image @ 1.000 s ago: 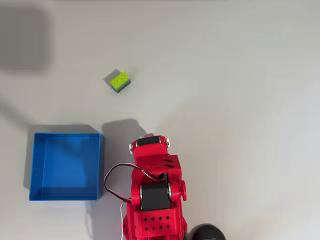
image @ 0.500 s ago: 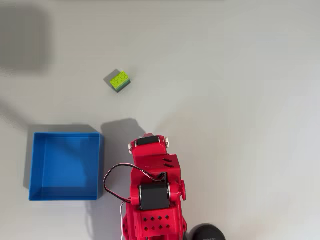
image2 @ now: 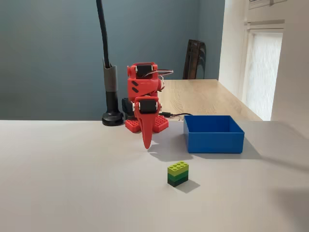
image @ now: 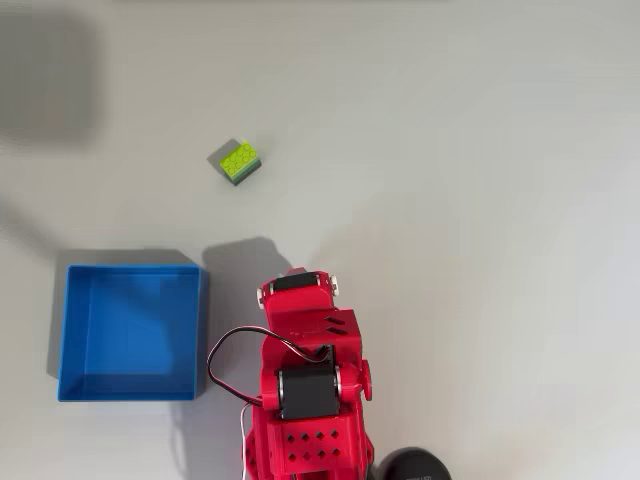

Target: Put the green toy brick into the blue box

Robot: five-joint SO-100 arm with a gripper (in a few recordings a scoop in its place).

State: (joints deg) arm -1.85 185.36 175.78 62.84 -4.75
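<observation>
The arm (image2: 144, 96) is bright red plastic throughout, built of blocky segments with black servo motors set into them (image: 305, 390). Its gripper (image2: 146, 140) tapers to a narrow red point, and above it one segment carries short dark slots on its face while, in the overhead view, a lower segment shows a grid of small diamond-shaped holes. A thin dark cable (image: 225, 360) loops out from the side of the arm behind the gripper.
</observation>
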